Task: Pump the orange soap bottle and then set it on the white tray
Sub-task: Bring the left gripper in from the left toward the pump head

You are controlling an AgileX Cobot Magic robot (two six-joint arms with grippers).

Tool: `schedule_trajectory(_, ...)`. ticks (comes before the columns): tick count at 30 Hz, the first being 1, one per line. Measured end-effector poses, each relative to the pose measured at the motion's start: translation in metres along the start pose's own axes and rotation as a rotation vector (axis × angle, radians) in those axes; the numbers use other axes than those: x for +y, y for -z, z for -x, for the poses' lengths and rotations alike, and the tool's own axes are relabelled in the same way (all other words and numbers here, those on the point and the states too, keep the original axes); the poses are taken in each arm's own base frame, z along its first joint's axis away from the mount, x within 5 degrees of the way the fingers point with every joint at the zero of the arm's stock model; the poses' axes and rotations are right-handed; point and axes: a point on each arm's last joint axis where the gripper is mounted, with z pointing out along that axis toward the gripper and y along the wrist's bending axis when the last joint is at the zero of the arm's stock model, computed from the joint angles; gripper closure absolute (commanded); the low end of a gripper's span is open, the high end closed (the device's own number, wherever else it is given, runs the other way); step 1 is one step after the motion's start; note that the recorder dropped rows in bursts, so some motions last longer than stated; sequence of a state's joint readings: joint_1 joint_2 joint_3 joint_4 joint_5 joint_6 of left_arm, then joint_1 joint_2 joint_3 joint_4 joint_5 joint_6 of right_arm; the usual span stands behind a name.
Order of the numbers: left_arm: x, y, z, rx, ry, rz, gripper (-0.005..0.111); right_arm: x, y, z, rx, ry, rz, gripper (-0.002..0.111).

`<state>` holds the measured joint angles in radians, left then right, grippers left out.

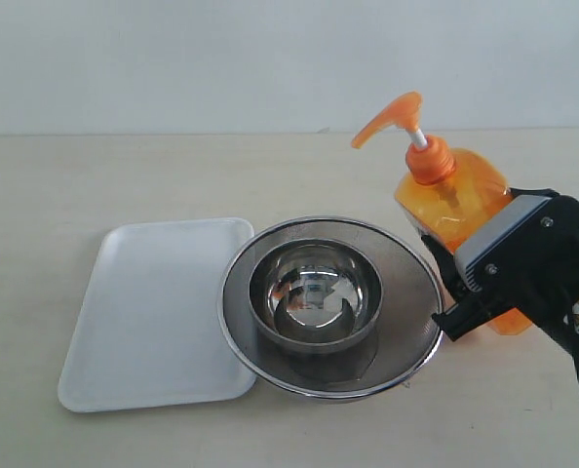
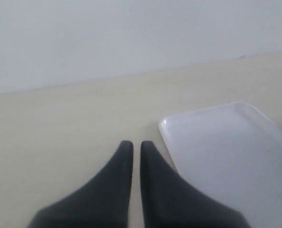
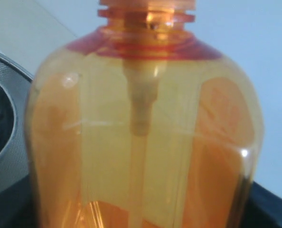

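Note:
The orange soap bottle (image 1: 457, 195) leans tilted at the right of the exterior view, just right of the steel strainer, its orange pump head (image 1: 392, 117) pointing left. My right gripper (image 1: 445, 288) is shut on its body from the near right side. The bottle (image 3: 145, 133) fills the right wrist view, with the right gripper (image 3: 141, 211) fingers dark at its flanks. The white tray (image 1: 153, 312) lies flat at the left, with nothing on it. My left gripper (image 2: 136, 145) is shut with nothing in it, over bare table beside the tray's (image 2: 226, 152) corner; it is outside the exterior view.
A round steel mesh strainer (image 1: 411, 302) with a steel bowl (image 1: 314, 292) in it sits between the tray and the bottle, touching the tray's right edge. A strip of the strainer (image 3: 8, 142) shows in the right wrist view. A pale wall stands behind the table.

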<state>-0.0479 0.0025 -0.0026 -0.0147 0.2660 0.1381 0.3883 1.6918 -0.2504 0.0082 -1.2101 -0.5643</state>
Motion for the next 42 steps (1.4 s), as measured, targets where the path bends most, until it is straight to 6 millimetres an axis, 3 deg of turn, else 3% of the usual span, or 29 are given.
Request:
schedule_trajectory(9, 0.003, 0.003, 0.025, -0.276, 0.018, 0.036, 0.102, 0.0, 0.0, 0.0, 0.002, 0.002, 0.001, 0.108)
schedule_trajectory(11, 0.004, 0.005, 0.03, -0.337, 0.109, 0.031, 0.102, 0.0, 0.0, 0.0, 0.002, 0.004, 0.001, 0.108)
schedule_trajectory(15, 0.007, 0.008, 0.036, -0.423, 0.472, -0.026, 0.102, 0.0, 0.0, 0.0, 0.002, 0.004, 0.001, 0.108)
schedule_trajectory(19, 0.005, 0.006, 0.035, -0.397, 0.621, -0.067, 0.102, 0.0, 0.0, 0.0, 0.002, 0.004, 0.001, 0.108)
schedule_trajectory(24, -0.002, -0.007, 0.04, -0.276, 0.639, -0.152, 0.102, 0.0, 0.0, -0.001, 0.003, 0.011, 0.002, 0.108)
schedule_trajectory(30, -0.029, -0.031, 0.067, -0.189, 0.509, -0.442, 0.102, 0.0, 0.0, -0.001, 0.003, 0.022, 0.002, 0.108)
schedule_trajectory(36, -0.053, -0.071, 0.089, -0.024, 0.379, -0.681, 0.102, 0.001, 0.0, -0.001, 0.003, 0.026, 0.002, 0.108)
schedule_trajectory(42, -0.066, -0.099, 0.102, 0.021, 0.364, -0.833, 0.102, 0.001, 0.0, -0.001, 0.003, 0.026, 0.002, 0.108)
